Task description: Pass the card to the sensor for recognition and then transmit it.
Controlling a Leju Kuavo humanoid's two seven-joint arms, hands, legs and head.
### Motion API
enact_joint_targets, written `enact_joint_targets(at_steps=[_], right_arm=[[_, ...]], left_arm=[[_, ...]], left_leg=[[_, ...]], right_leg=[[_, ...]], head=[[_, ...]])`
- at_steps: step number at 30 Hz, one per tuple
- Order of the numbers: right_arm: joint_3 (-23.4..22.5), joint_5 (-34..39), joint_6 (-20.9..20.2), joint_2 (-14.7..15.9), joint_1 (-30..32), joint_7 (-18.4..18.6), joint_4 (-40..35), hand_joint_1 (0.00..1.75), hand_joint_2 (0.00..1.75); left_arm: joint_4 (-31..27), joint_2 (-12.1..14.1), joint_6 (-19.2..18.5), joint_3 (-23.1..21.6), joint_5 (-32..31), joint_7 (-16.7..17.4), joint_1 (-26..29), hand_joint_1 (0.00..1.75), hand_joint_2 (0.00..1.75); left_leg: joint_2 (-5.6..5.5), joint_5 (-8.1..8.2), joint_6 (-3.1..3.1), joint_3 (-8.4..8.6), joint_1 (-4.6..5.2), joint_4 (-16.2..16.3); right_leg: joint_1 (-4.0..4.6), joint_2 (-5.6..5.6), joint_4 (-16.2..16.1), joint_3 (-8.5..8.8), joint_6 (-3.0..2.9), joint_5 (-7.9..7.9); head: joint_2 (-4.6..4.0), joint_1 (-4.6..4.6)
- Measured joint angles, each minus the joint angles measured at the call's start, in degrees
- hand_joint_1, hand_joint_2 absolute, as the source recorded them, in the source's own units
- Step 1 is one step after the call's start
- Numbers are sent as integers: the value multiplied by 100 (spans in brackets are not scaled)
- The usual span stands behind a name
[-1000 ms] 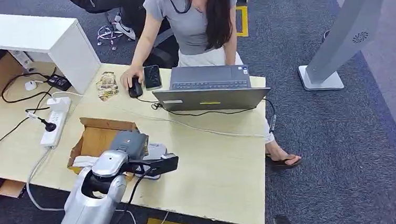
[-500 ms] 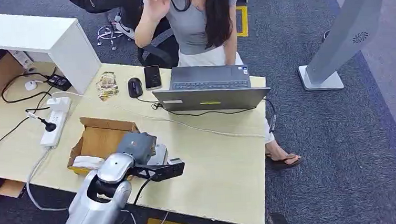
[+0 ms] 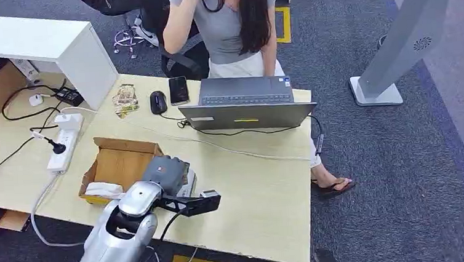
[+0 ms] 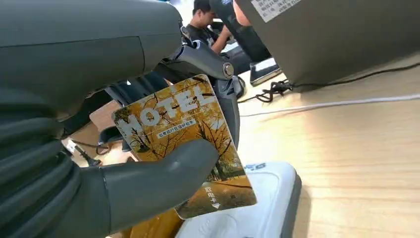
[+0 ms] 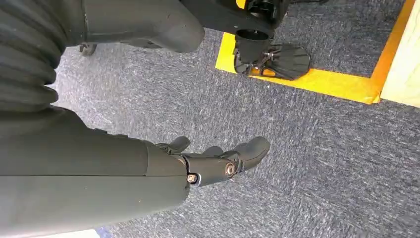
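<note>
A: Above the white card reader, the left robot hand pinches the hotel key card between thumb and fingers.

B: The grip looks secure; a tilt is unlikely to drop the card before recognition. The right robot hand hangs empty, fingers loosely curled.

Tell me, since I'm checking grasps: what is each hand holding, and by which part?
The left hand pinches the hotel card across its middle, thumb on the printed face. The right hand holds nothing.
</note>
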State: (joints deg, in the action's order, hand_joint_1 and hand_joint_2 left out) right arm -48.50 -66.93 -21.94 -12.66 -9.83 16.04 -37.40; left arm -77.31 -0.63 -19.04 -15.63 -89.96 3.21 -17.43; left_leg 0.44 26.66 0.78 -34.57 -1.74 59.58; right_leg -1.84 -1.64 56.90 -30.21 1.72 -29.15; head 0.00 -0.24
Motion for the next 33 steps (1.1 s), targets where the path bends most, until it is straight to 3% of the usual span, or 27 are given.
enact_joint_targets(at_steps=[12,19,25,33], right_arm=[[146,90,-20,-9,-8,0,68,0,175],[166,92,2,-9,-42,59,118,0,175],[175,92,57,-9,-93,59,170,0,175],[164,304,-19,-9,42,-53,81,0,175]], left_arm=[[293,9,37,-297,0,-17,-5,175,175],[367,7,-429,-323,4,260,-118,175,175],[431,7,-468,-323,7,293,-169,175,175],[350,0,712,-323,0,51,-254,175,175]], left_leg=[[0,0,0,-1,0,0],[0,0,0,2,0,-1],[0,-1,1,6,0,-1],[-2,-4,0,2,0,1]], right_leg=[[0,0,0,0,0,0],[0,0,1,3,0,0],[0,0,6,5,0,0],[0,-1,6,-3,-1,1]], head=[[0,2],[0,0],[0,0],[0,-2]])
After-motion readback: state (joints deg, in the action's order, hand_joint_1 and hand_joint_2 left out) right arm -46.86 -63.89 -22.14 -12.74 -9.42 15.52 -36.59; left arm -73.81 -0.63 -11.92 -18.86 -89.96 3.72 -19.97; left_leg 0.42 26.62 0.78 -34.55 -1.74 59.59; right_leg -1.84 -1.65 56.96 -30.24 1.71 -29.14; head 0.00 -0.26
